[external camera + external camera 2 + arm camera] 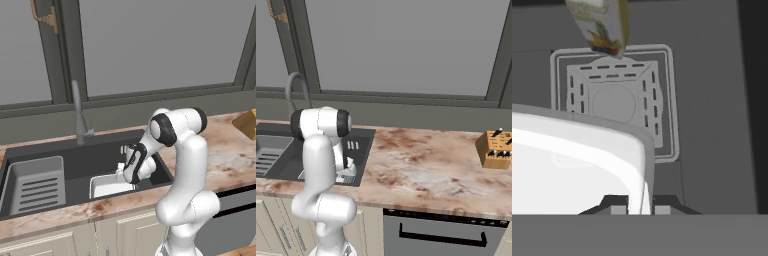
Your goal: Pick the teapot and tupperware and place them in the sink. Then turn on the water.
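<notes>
White tupperware (572, 165), one piece, is pinched by the hand (640, 210) over one sink (100, 150).

The white arm is rising from the base, bending at its dark elbow joint and reaching forward and down. Its gripper (637, 209) is pointing downward, the two dark fingertips (617, 209) closed tight on the thin rim of the tupperware (577, 165), one on each side.

White translucent tupperware (107, 185), dark grey sink (100, 152), pale grey slotted rack (37, 185), yellowish multicoloured teapot (602, 25), mottled pink-brown tabletop (426, 165)
</notes>
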Robot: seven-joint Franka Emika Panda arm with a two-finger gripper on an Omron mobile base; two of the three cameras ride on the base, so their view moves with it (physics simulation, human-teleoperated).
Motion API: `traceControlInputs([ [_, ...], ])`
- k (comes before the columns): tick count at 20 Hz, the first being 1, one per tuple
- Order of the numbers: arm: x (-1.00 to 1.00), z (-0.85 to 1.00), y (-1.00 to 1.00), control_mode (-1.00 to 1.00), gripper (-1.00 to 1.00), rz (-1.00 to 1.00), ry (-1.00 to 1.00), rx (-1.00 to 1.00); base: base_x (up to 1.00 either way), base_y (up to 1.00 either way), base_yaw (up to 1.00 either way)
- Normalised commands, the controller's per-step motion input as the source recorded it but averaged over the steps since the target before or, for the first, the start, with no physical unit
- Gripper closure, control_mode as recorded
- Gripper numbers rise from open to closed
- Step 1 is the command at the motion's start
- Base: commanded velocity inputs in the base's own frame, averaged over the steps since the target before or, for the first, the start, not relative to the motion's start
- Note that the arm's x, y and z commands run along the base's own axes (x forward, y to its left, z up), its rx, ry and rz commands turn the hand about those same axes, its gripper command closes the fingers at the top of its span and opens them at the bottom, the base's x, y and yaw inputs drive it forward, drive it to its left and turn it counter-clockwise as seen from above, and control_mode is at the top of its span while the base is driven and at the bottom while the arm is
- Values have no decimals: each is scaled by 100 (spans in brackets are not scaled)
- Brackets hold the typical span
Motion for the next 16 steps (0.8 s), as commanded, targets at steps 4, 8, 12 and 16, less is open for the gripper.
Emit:
traceControlInputs([
  [4,3,0,-1,-100,100,3,0,0,0,0,0],
  [8,0,0,0,-100,100,0,0,0,0,0,0],
  [12,0,0,0,-100,-100,0,0,0,0,0,0],
  [16,0,0,0,-100,-100,0,0,0,0,0,0],
])
